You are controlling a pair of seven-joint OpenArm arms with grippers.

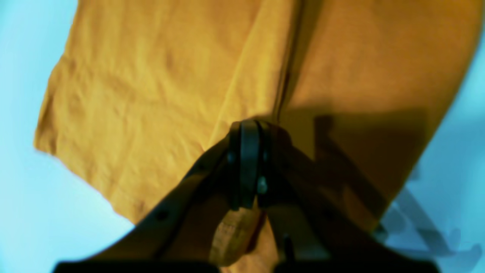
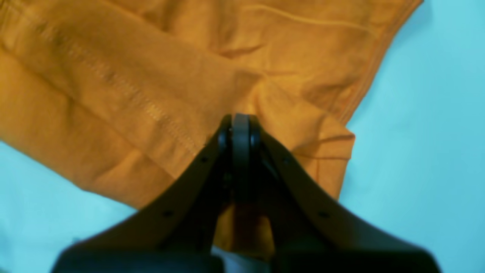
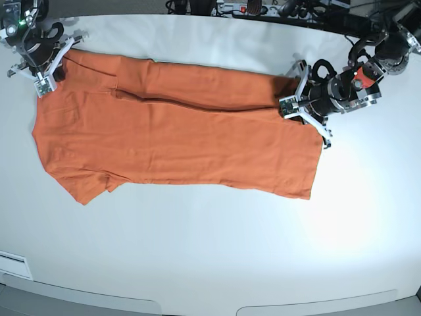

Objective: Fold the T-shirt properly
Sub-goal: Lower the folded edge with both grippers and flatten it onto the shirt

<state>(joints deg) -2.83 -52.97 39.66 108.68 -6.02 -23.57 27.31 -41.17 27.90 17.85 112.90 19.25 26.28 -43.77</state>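
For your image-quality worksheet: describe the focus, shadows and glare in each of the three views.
Left wrist view: soft focus throughout, and the left gripper casts a dark shadow on the T-shirt. Right wrist view: the right gripper is blurred, the shirt stitching fairly clear. Base view: sharpest, with a bright glare patch on the table.

Soft matt cloth T-shirt [image 3: 177,141] over a smooth white table [image 3: 217,250].

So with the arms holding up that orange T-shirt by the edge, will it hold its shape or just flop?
Probably flop: the T-shirt hangs wrinkled and creased from the grippers, so the fabric looks thin and soft. It likely drapes and sags between the left gripper and right gripper. It seems light, so dragging may bunch it.
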